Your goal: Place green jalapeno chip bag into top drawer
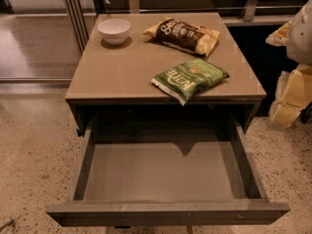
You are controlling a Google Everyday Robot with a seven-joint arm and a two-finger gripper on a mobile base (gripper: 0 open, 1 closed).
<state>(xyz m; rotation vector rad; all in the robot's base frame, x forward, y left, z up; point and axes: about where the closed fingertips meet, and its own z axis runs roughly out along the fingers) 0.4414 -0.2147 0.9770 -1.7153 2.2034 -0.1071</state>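
Note:
The green jalapeno chip bag (pixel 190 78) lies flat on the tan tabletop (pixel 122 67) near its front edge, with one corner hanging slightly over the edge. Below it the top drawer (pixel 161 172) is pulled fully open, and its flat grey bottom is bare. My gripper (pixel 288 97) shows as pale yellow parts at the right edge of the view. It is beside the table's right side, apart from the bag and well above the tabletop.
A dark brown and yellow chip bag (pixel 184 34) lies at the back right of the tabletop. A white bowl (pixel 114 30) stands at the back left. Speckled floor surrounds the table, and a glass partition stands at the left.

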